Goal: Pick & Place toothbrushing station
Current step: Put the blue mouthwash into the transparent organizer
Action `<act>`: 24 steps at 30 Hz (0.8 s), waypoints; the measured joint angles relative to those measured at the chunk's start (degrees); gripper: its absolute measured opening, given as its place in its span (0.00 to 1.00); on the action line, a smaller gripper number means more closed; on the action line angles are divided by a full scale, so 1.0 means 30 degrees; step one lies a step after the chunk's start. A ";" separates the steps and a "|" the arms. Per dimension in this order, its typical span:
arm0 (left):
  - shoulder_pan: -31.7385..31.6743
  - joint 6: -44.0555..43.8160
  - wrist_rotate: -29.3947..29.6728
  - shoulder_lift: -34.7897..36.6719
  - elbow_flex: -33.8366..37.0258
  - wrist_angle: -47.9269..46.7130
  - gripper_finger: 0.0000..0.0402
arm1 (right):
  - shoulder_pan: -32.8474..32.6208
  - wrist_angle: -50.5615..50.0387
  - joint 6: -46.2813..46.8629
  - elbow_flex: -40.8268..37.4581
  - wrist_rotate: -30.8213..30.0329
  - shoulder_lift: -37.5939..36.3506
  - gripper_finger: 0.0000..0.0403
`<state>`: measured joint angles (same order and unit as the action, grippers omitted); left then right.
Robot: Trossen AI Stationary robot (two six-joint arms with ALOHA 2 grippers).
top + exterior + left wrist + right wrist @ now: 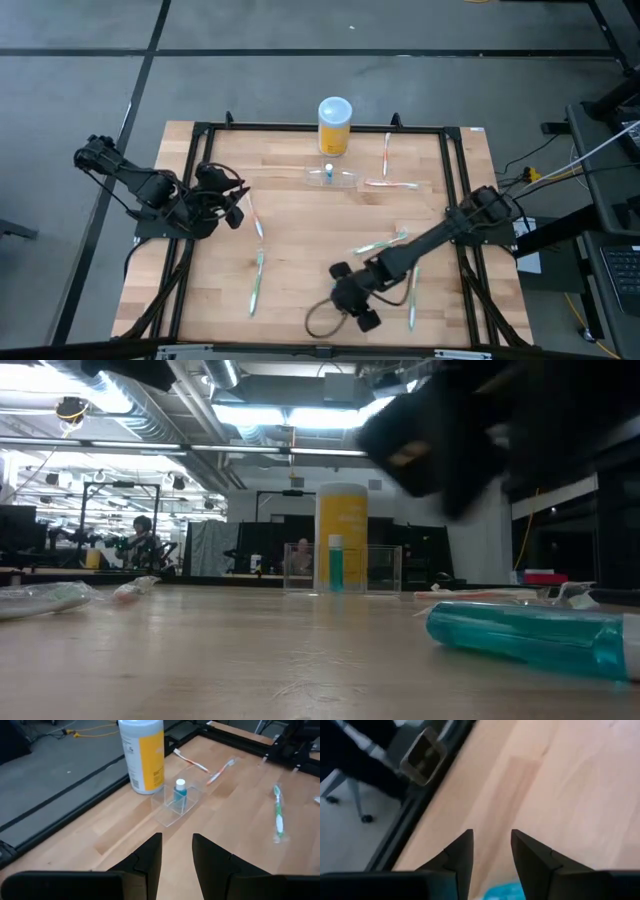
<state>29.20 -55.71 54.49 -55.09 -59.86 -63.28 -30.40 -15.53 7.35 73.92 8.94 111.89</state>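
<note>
Clear plastic toothbrush holder [332, 177]: stands near the middle of the table's far edge, just in front of a yellow white-lidded container [334, 125], with a small blue tube [328, 172] upright inside it. Likely light, rigid and slick-walled, thin enough to crack or skid under a hard squeeze; best taken across its two long walls near the middle, clear of the tube, and hard to judge by eye against the wood. Loose toothbrushes: an orange pair [387, 170] just right of the holder, green ones [256, 280] toward the near left and near right. Left gripper [177, 851]: over the left part of the table, pointed at the holder, fingers a little apart and empty. Right gripper [491, 851]: low over the near edge, fingers apart with nothing between them, a blue-green object showing just below them. Table [300, 230]: pale jointed wood inside a black frame. Room: grey floor, open workshop with ceiling lights, a person seated far behind.
</note>
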 joint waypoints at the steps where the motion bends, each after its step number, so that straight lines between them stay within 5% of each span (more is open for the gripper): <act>1: 0.0004 -0.0163 -0.0035 -0.0089 0.0000 -0.0003 0.26 | 0.0237 0.0077 -0.0101 0.0246 0.0161 0.0300 0.33; 9: -0.0010 -0.0383 -0.0353 -0.0373 0.0000 -0.0015 0.26 | 0.0380 -0.1230 0.0564 -0.0089 0.2161 0.1582 0.27; 24: -0.0287 -0.0538 -0.0052 -0.0365 0.0000 -0.0406 0.26 | 0.2741 -0.6423 0.0333 -0.0220 -0.1336 0.0987 0.20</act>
<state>28.34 -57.32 54.33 -56.18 -59.86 -64.50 -22.17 -34.80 8.35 73.26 4.93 114.86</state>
